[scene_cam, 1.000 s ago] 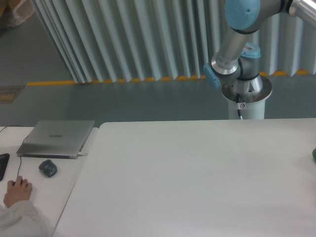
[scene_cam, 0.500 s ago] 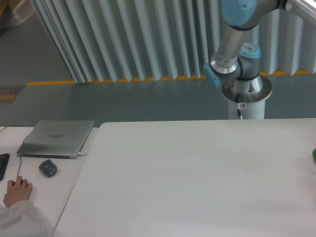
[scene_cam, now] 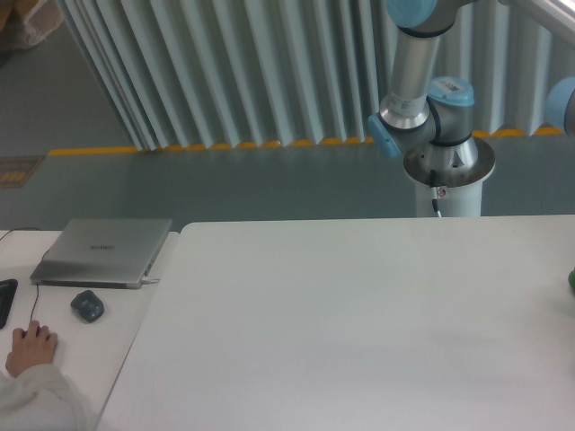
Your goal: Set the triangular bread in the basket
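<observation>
One arm (scene_cam: 415,85) upright on pedestal (scene_cam: 446,184) behind table (scene_cam: 359,323).

White table (scene_cam: 359,323) lies open — laptop (scene_cam: 103,251) at left edge

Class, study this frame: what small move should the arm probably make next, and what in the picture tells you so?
Probably swing the arm down and over the white table. Only its base, upright link, forearm and part of the wrist show; the gripper is out of frame, and neither bread nor basket is in view, so nothing can be grasped yet.
</observation>
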Robot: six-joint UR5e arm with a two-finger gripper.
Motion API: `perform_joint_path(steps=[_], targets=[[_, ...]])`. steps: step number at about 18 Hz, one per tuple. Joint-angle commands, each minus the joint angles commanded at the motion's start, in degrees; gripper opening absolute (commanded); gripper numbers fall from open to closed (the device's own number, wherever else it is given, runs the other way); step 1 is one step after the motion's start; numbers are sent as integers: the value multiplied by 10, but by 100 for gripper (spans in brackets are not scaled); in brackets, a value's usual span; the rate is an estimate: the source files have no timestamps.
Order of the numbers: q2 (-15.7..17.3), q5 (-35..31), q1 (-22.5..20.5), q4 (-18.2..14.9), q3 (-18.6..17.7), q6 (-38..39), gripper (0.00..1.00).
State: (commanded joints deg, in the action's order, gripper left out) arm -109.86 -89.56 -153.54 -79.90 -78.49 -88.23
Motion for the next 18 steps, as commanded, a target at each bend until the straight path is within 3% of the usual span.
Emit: perform_joint_path(steps=[7,8,10,11,18], targets=[[-9,-1,13,3,6,-12,100],[-14,-3,13,3,9,-36,100],[-20,-27,11,2,11,-162,100],[-20,-27,11,2,10,-175,100],[-21,-14,11,2,11,-176,100]])
